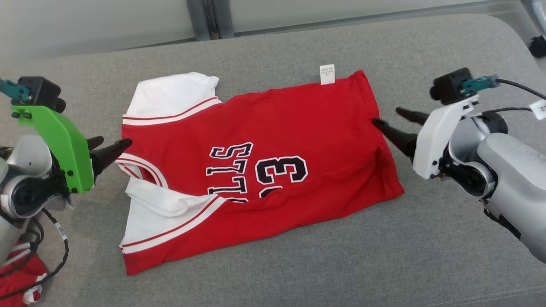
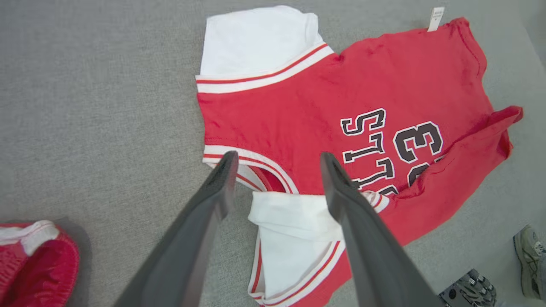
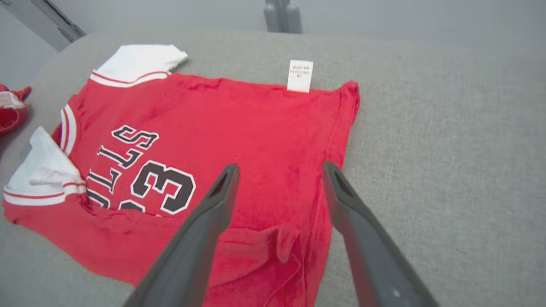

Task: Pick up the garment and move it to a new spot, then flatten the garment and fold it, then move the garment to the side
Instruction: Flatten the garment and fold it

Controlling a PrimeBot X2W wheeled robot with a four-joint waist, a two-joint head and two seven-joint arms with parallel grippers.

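Down at the near left corner of the grey cushion (image 1: 298,264) there's a second red garment (image 1: 21,277), bunched up and well apart from everything else. Just above it is the left gripper (image 1: 113,141) with its green bracket. The jaws are spread wide and not pinching anything. In the left wrist view it (image 2: 278,157) hangs over the white-trimmed collar, and in the head view one fingertip sits right at the collar edge (I can't tell if it actually touches the cloth).

The red jersey (image 1: 277,128) lies flat in the middle of the cushion, collar toward the left edge and hem toward the right. The far white sleeve (image 1: 170,94) is spread out flat, while the near white sleeve (image 1: 158,204) is crumpled. The near long side is folded up over the front, so the black lettering and number are partly covered. A small white tag (image 1: 327,74) sticks out past the jersey's far edge, lying on the grey fabric.

At the hem end is the right gripper (image 1: 387,116) with its white bracket. Its jaws are spread too and hold nothing, with the nearer fingertip right at the hem. The right wrist view shows it (image 3: 280,167) above the rumpled hem corner, one finger over red cloth and the other over bare cushion.

The left wrist view also catches a shoe (image 2: 529,256) on the floor past the cushion's edge.
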